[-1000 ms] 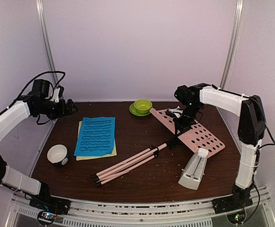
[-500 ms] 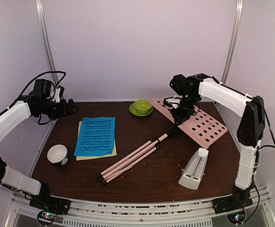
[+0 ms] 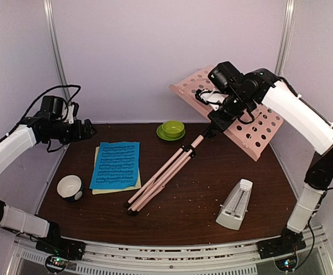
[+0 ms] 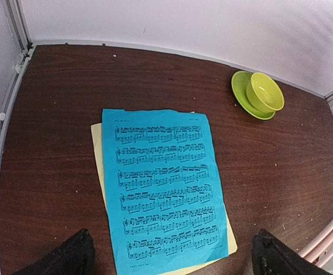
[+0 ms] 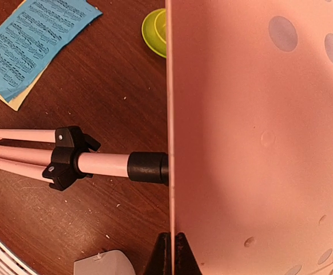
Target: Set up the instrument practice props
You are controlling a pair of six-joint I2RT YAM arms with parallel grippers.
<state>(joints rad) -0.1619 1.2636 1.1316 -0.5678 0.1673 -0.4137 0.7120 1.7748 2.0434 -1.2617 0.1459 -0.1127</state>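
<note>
Right gripper (image 5: pixel 171 247) pinches tight on the pink music stand (image 3: pixel 165 173) by its desk edge, and we see that arm raised high near the back wall, stand feet on open wood between metronome (image 3: pixel 235 205) and music sheets (image 3: pixel 116 165); left gripper (image 3: pixel 90 130) hovers wide open by the left edge
</note>
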